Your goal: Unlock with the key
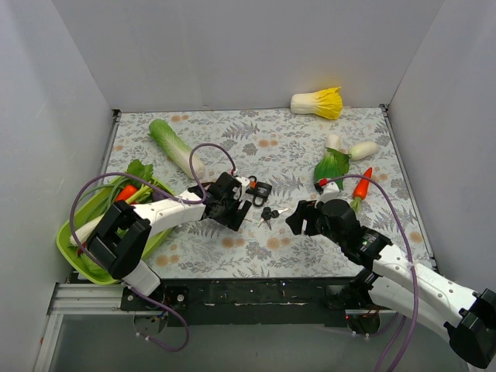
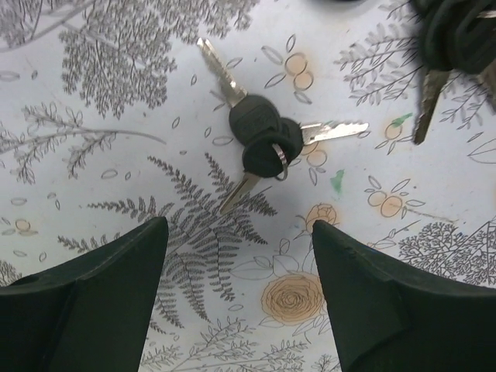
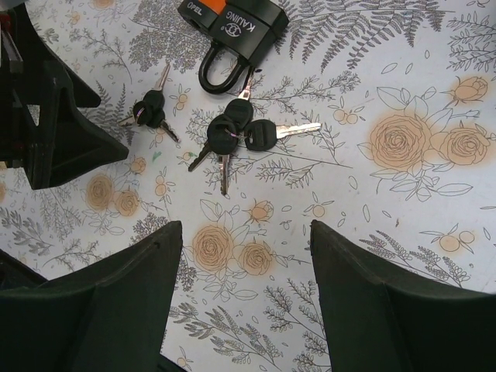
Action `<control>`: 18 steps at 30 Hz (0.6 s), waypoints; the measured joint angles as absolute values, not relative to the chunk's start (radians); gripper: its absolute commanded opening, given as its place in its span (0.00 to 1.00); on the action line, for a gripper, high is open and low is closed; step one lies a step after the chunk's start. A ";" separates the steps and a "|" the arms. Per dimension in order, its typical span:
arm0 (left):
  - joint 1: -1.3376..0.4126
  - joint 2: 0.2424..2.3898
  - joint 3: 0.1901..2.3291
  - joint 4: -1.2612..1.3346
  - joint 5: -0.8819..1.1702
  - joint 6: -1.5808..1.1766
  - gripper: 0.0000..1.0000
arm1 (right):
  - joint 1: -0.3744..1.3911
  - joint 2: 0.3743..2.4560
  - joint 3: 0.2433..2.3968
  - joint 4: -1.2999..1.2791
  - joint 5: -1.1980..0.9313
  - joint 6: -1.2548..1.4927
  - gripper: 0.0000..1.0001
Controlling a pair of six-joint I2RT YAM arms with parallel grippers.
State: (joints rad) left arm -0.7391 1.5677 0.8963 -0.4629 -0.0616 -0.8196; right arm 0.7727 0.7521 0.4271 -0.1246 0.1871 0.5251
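- Desk covered in a white fern-and-rose print cloth (image 1: 310, 256). A lime-green plastic tray (image 1: 63, 249) sits at the near left corner. Loose vegetables lie along the far and right edges; none belong to the job.
- Left gripper (image 2: 240, 263): near mid-desk, pointing down at the cloth, jaws spread wide, nothing between them. It hangs just short of the smaller bunch of keys.
- Right gripper (image 3: 246, 263): just right of mid-desk, facing the left one, jaws equally wide and empty.
- Black padlock with a black steel shackle, beside another with an orange band: lies flat at mid-desk, on the far side of both bunches. The shackle looks seated in the body, so I judge it locked.
- Larger bunch of black-headed silver keys on a ring (image 3: 236, 136): on the cloth just beside the shackle loop, 1 blade nearly touching it.
- Smaller bunch, 3 black-headed keys (image 2: 263, 139): on the cloth a little toward the left edge, apart from the larger bunch.

Progress, as judged: barely begun. No key is picked up and none is in the lock. Still to do: choose the right key, grip it, steady the padlock, insert, turn, free the shackle.
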 measured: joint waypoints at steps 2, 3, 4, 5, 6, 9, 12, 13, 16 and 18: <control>-0.736 1.568 0.896 -0.428 -0.051 -0.790 0.68 | 0.773 0.751 0.427 -0.125 0.187 0.525 0.73; -0.735 1.568 0.896 -0.413 -0.046 -0.777 0.67 | 0.773 0.751 0.427 -0.126 0.187 0.525 0.74; -0.735 1.571 0.897 -0.402 -0.043 -0.764 0.66 | 0.773 0.751 0.427 -0.126 0.188 0.525 0.74; -0.733 1.578 0.897 -0.388 -0.042 -0.750 0.63 | 0.773 0.750 0.427 -0.126 0.188 0.525 0.74; -0.732 1.586 0.899 -0.382 -0.041 -0.741 0.61 | 0.773 0.749 0.427 -0.126 0.188 0.525 0.73; -0.727 1.628 0.900 -0.367 -0.040 -0.717 0.55 | 0.773 0.748 0.427 -0.126 0.188 0.525 0.73; -0.725 1.638 0.903 -0.348 -0.041 -0.704 0.47 | 0.773 0.746 0.427 -0.128 0.189 0.525 0.73; -0.725 1.640 0.904 -0.343 -0.037 -0.702 0.45 | 0.773 0.746 0.427 -0.129 0.189 0.525 0.74; -0.723 1.651 0.912 -0.328 -0.035 -0.694 0.29 | 0.773 0.746 0.427 -0.129 0.189 0.524 0.74; -0.724 1.657 0.915 -0.319 -0.036 -0.691 0.25 | 0.773 0.746 0.427 -0.129 0.189 0.524 0.73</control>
State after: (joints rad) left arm -0.7238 1.6573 0.9154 -0.3195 -0.0360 -0.6914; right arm 0.7727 0.7460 0.4271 -0.1287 0.1894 0.5243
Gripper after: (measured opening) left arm 0.316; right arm 0.738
